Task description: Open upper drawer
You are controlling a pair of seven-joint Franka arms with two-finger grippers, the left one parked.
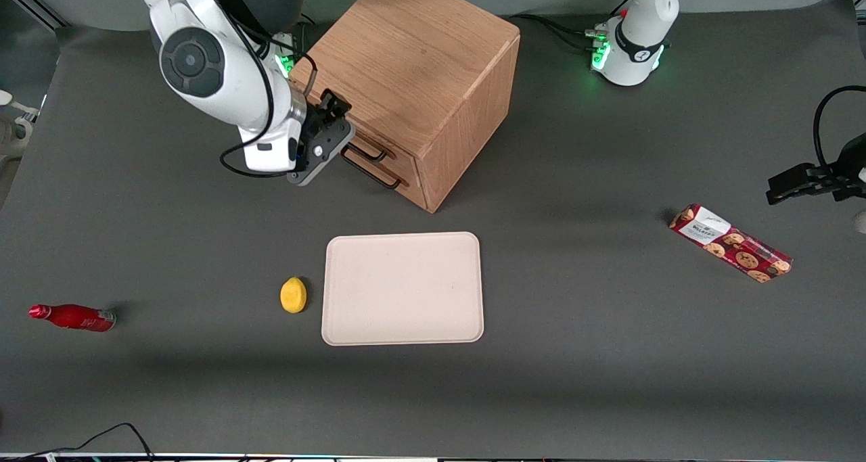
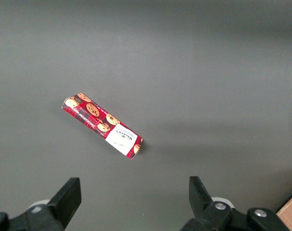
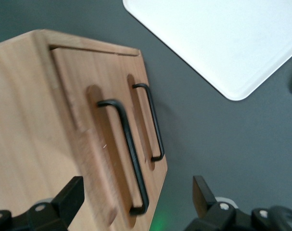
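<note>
The wooden cabinet (image 1: 413, 63) stands at the back middle of the table. The upper drawer (image 3: 95, 110) has a thin black bar handle (image 1: 371, 152), seen close up in the right wrist view (image 3: 129, 149). Its front sits flush with the lower drawer's front. The lower drawer's handle (image 3: 154, 122) runs beside it, nearer the table. My right gripper (image 1: 336, 110) is open and empty, still well above the drawer front and the upper handle. In the right wrist view the gripper (image 3: 136, 202) has the upper handle still beyond its spread fingers (image 3: 71, 195), not touching it.
A white tray (image 1: 402, 289) lies nearer the front camera than the cabinet and also shows in the right wrist view (image 3: 218, 38). A yellow lemon (image 1: 293, 295) sits beside it. A red bottle (image 1: 73, 317) lies toward the working arm's end, a cookie box (image 1: 731, 243) toward the parked arm's.
</note>
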